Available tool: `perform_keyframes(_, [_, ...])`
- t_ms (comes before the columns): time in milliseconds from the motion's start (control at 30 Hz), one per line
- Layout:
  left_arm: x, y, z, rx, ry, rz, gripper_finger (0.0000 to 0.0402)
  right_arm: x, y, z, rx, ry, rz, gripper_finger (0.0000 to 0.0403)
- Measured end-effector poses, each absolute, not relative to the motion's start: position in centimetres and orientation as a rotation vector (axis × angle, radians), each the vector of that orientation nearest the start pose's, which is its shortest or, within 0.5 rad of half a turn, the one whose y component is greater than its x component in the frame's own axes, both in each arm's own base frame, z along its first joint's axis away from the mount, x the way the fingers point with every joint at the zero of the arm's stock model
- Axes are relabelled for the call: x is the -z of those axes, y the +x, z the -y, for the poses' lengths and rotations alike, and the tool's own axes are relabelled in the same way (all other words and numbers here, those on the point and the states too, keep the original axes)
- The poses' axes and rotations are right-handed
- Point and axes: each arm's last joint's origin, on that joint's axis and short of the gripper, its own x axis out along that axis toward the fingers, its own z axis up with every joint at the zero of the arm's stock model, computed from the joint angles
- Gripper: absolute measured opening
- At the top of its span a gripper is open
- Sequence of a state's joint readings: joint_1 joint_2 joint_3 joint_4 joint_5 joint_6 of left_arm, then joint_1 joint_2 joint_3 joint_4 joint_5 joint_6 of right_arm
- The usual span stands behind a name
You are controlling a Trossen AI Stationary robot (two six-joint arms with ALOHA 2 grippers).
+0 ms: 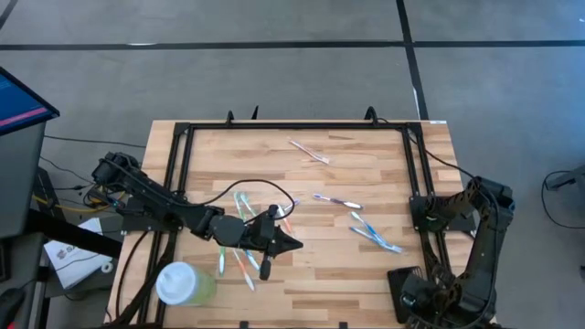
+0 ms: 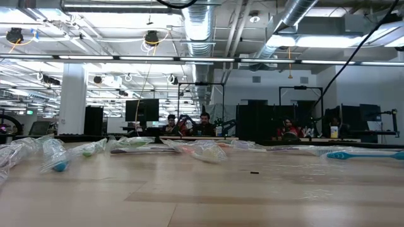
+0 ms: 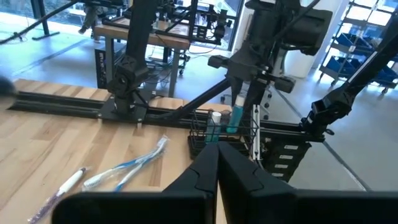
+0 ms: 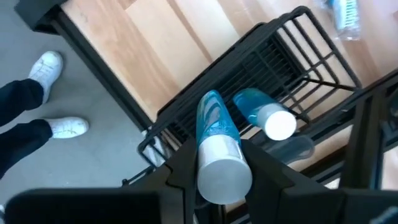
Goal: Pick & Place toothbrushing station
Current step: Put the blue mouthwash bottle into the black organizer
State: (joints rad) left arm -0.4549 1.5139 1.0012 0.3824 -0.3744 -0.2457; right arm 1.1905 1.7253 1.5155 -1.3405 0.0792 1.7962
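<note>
1. Two arms are in the high view; the left one reaches over the table (image 1: 366, 274), the right one folds over the near right corner.
2. Behind the left gripper (image 1: 291, 243), back along its arm towards the near left corner, stands a pale green cup (image 1: 183, 283) with a white lid.
3. The left gripper's (image 3: 217, 165) fingers are pressed together with nothing between them; it hovers above the wood; wrapped toothbrushes (image 1: 239, 260) lie under and just behind it.
4. Ahead of that gripper lie more wrapped toothbrushes (image 3: 127, 167), apart from its fingers; another (image 1: 311, 153) lies well off to its side, near the far edge.
5. Farther ahead of the left gripper, past those brushes, the toothbrushing station (image 3: 221, 130) stands upright at the table's edge, against the black frame (image 3: 56, 102).
6. The right gripper (image 4: 221, 168) is directly over the station (image 4: 273, 62); its fingers (image 4: 180, 168) look clamped on either side of a blue tube (image 4: 214, 124) standing in it; a second blue tube (image 4: 261, 112) leans just beside.
</note>
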Motion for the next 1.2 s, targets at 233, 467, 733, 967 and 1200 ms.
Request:
perform_keyframes(233, [-28.7,31.2,14.1,0.064,-0.221,-0.129,0.0001,-27.3,11.9,-29.1,0.481,0.458,-1.431,0.0088])
perform_keyframes(467, [-28.7,31.2,14.1,0.064,-0.221,-0.129,0.0001,-25.8,11.9,-30.0,0.487,0.398,-1.458,0.0088])
perform_keyframes(733, [-28.7,31.2,14.1,0.065,-0.222,-0.128,0.0001,-25.7,12.0,-30.0,0.497,0.392,-1.469,0.0088])
perform_keyframes(967, [-28.7,31.2,14.1,0.065,-0.222,-0.129,0.0001,-25.7,12.4,-29.9,0.527,0.439,-1.475,0.0088])
perform_keyframes(1200, [-28.7,31.2,14.1,0.068,-0.223,-0.128,0.0001,-25.3,12.7,-29.6,0.557,0.438,-1.473,0.0088])
